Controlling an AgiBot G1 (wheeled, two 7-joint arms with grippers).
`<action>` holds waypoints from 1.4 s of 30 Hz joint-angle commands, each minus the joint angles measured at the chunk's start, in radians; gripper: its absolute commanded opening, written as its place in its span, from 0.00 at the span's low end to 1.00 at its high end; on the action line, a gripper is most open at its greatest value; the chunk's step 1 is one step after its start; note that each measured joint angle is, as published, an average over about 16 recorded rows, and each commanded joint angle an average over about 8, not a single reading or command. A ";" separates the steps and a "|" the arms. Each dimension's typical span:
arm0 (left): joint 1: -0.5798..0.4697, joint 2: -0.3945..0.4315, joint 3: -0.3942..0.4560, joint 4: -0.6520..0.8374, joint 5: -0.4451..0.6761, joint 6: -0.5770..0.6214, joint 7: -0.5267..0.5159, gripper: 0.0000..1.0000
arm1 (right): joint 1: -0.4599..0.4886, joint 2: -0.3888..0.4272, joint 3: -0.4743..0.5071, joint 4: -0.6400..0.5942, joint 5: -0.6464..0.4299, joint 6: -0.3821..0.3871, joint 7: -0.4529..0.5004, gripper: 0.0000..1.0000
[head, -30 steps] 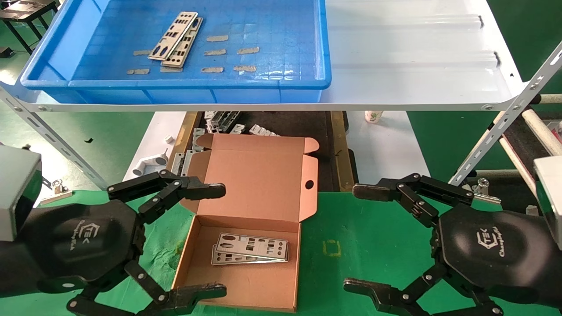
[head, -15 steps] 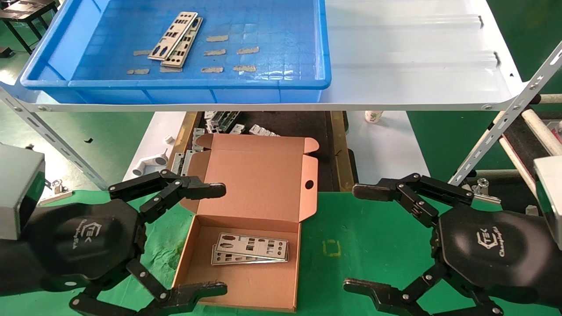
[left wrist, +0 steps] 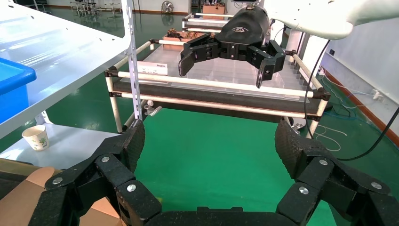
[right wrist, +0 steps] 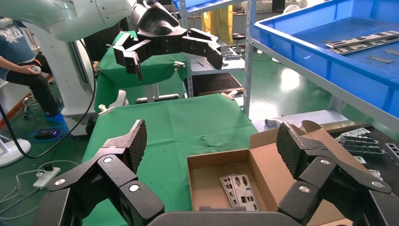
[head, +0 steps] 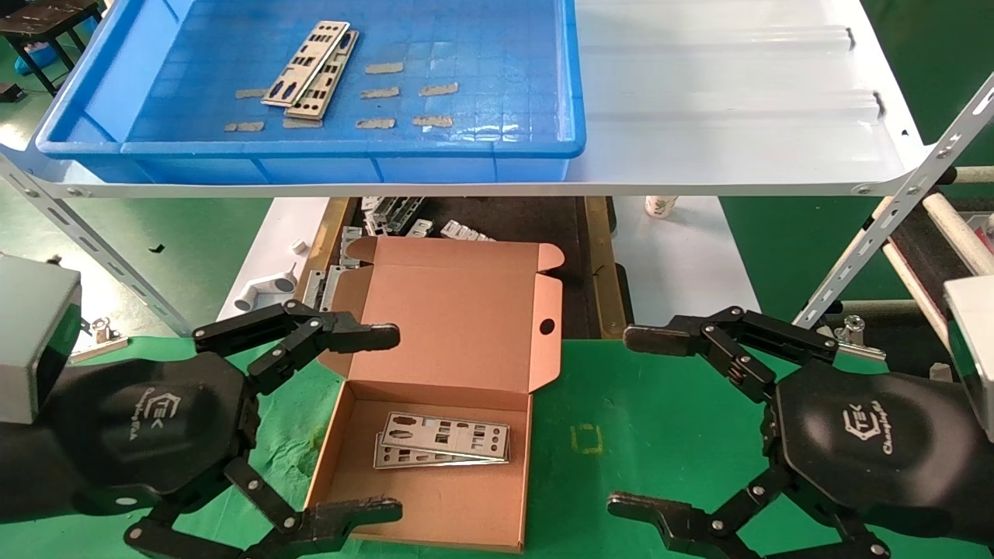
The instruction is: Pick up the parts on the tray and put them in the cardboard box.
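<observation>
- Two parts left in the tray, up and ahead of the left gripper, long axis running away from it.
- Left gripper wide open and empty, straddling the cardboard box; nearer arm.
- Right gripper wide open, empty.

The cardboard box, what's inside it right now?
Inside the cardboard box lie two parts, stacked and slightly fanned, on its floor. The top plate covers most of the lower one, so only the lower one's edge shows. Neither hand is inside.
</observation>
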 commanded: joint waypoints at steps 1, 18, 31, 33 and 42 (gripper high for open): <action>0.000 0.000 0.000 0.000 0.000 0.000 0.000 1.00 | 0.000 0.000 0.000 0.000 0.000 0.000 0.000 1.00; -0.001 0.001 0.001 0.001 0.001 0.000 0.001 1.00 | 0.000 0.000 0.000 0.000 0.000 0.000 0.000 1.00; -0.001 0.001 0.001 0.001 0.000 0.000 0.001 1.00 | 0.000 0.000 0.000 0.000 0.000 0.000 0.000 1.00; -0.001 0.001 0.001 0.001 0.000 0.000 0.001 1.00 | 0.000 0.000 0.000 0.000 0.000 0.000 0.000 1.00; -0.001 0.001 0.001 0.001 0.000 0.000 0.001 1.00 | 0.000 0.000 0.000 0.000 0.000 0.000 0.000 1.00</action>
